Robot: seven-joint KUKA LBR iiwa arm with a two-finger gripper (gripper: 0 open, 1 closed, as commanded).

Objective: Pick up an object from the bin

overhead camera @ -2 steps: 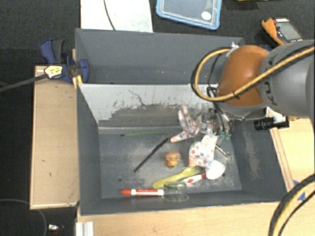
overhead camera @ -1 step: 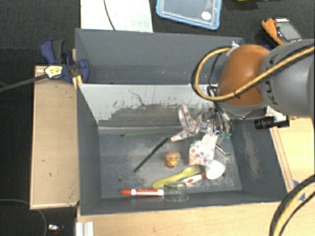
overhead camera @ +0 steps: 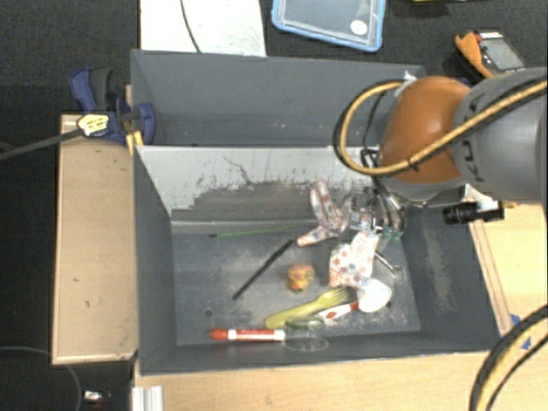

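Camera view: spotted cloth [overhead camera: 352, 262] beside fingers [overhead camera: 375, 218]

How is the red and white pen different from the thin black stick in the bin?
The pen is red and white; the stick is all black. The pen looks thicker than the stick. The pen lies along the front wall of the bin, while the stick lies slanted nearer the middle. Both are long, straight and lying flat on the floor.

crumpled pink-patterned wrapper [overhead camera: 328, 215] | seen right of centre in bin [overhead camera: 214, 101] | white red-dotted packet [overhead camera: 352, 261] | laid tilted, just in front
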